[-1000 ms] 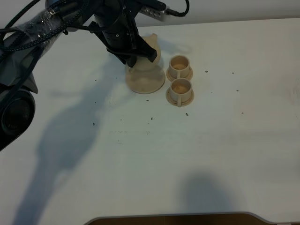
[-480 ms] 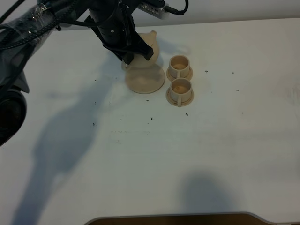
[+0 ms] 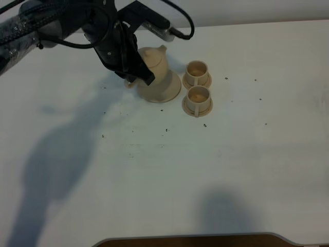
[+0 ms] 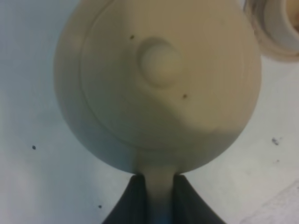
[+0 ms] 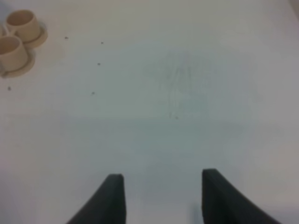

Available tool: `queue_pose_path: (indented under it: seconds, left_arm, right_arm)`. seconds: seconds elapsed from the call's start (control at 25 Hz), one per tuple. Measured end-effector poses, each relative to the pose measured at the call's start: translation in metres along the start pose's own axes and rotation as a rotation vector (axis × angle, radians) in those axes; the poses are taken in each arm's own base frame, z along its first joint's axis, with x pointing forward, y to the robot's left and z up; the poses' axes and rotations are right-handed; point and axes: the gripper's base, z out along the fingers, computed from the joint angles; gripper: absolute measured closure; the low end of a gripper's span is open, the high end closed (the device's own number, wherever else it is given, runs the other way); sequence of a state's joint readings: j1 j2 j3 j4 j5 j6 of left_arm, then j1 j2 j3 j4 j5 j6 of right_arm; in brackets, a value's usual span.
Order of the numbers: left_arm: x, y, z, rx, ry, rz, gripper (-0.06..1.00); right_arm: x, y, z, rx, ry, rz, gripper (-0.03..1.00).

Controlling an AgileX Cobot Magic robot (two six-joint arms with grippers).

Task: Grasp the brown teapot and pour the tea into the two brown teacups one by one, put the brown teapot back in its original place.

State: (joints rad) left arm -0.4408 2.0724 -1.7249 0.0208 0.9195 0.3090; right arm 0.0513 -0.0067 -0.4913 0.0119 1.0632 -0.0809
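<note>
The right gripper (image 5: pixel 159 186) hangs with jaws apart over bare table (image 3: pixel 205 170) (the cups lie well off from it), so the left arm is the nearer one. Toward the far edge, about its middle, the near cup (image 3: pixel 198 96) and the far cup (image 3: pixel 196 71) stand one behind the other on small saucers. Just left of them is the teapot (image 3: pixel 156 67), over the big saucer (image 3: pixel 170 94); whether it is resting or just clear, I cannot tell. The left gripper (image 4: pixel 160 186) is clenched on its handle, which points near-left, away from the cups; the spout points far-right. The arm comes in from the far left corner, wrist above the lid.
</note>
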Motion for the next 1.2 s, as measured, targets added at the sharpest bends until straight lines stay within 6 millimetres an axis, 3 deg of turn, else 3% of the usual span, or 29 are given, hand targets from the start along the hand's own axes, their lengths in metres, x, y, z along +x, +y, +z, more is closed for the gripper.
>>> queue_pose_path:
  seconds: [0.2, 0.76, 1.0, 1.2]
  left_arm:
    - [0.006, -0.002, 0.008, -0.006, -0.01, 0.15, 0.84]
    - [-0.004, -0.008, 0.006, -0.056, -0.093, 0.576, 0.84]
    - [-0.009, -0.007, 0.006, -0.095, -0.137, 0.682, 0.84]
    - [-0.01, -0.007, 0.019, -0.106, -0.139, 0.739, 0.84]
  right_arm:
    - [0.0, 0.0, 0.0, 0.0, 0.0, -0.001, 0.56]
    - [0.0, 0.0, 0.0, 0.0, 0.0, -0.001, 0.56]
    - [0.0, 0.0, 0.0, 0.0, 0.0, -0.001, 0.56]
    - [0.0, 0.0, 0.0, 0.0, 0.0, -0.001, 0.56]
